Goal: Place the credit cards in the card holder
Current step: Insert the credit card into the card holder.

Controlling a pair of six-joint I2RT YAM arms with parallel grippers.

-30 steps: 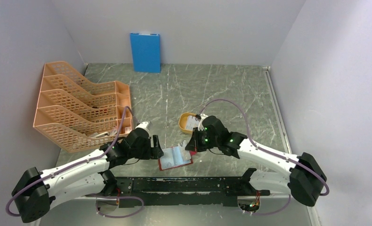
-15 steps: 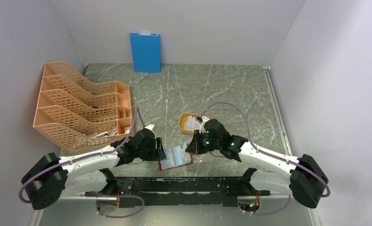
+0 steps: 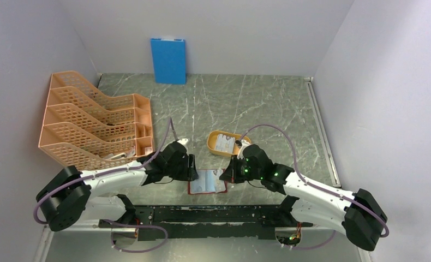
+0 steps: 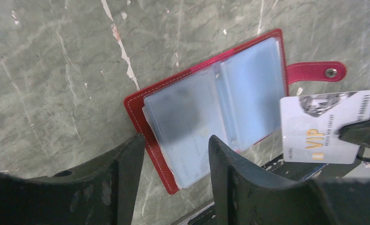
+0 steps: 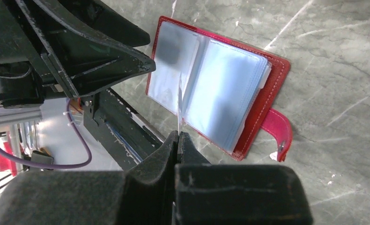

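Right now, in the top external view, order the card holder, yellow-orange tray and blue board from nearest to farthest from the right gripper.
From the right gripper, shut on a credit card:
1. the card holder, just to its left.
2. the yellow-orange tray, beyond it up the table.
3. the blue board, upright at the back wall.

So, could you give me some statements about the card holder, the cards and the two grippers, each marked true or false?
1. The card holder lies open on the table. True.
2. The right gripper is empty. False: it pinches a white VIP card.
3. The left gripper is shut. False: its fingers stand apart at the holder's edge.
4. The yellow-orange tray holds a second card. True.
5. The blue board lies flat. False: it stands upright against the back wall.
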